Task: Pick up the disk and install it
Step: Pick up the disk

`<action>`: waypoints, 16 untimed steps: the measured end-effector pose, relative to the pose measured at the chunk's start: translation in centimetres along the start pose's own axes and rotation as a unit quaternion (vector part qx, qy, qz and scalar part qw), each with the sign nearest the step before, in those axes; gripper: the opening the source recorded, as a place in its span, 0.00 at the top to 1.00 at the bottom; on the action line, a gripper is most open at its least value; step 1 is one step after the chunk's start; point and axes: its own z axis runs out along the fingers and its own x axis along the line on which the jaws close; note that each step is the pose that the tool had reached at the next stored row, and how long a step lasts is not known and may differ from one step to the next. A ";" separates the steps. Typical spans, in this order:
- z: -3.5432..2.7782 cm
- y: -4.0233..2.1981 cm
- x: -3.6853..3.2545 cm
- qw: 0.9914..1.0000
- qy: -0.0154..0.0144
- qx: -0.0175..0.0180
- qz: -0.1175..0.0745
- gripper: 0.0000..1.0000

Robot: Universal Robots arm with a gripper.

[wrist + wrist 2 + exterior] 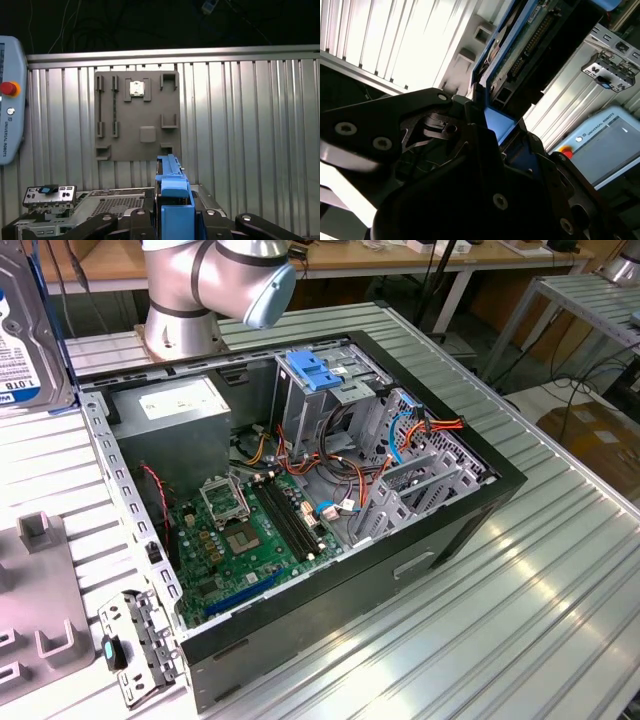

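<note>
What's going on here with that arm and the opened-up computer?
A robot arm is at work fitting a hard drive into a computer. Its gripper is shut on the disk, gripping it by its blue rails and holding it up off the ribbed metal table. The open computer case lies on its side on that table, with its blue-topped drive cage showing. The disk is not in the case yet.

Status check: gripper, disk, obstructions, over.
Black gripper shut on dark, blue-railed hard disk. Disk outside open black computer case, exterior view's left. Orange cables beside grey drive cage.
</note>
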 end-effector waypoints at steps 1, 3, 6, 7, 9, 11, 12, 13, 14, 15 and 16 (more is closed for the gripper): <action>0.01 -0.13 0.02 1.000 0.000 0.000 0.000 0.63; 0.01 -0.83 0.07 1.000 0.000 0.000 0.000 0.63; 0.01 -1.47 0.07 1.000 0.000 0.000 0.000 0.63; 0.01 -1.69 0.06 1.000 0.000 0.000 0.000 0.63; 0.00 -2.43 0.04 1.000 0.000 0.000 0.000 0.63; -0.01 -2.94 0.03 1.000 0.000 -0.001 0.000 0.63; -0.01 -3.28 0.03 1.000 0.000 -0.001 0.000 0.63; -0.01 -3.66 0.02 1.000 0.000 -0.001 0.000 0.63; -0.02 -4.06 0.01 1.000 0.000 -0.001 0.000 0.63; -0.03 -4.39 -0.01 1.000 0.000 -0.001 0.000 0.63; -0.04 -4.68 -0.02 1.000 0.000 -0.001 0.000 0.63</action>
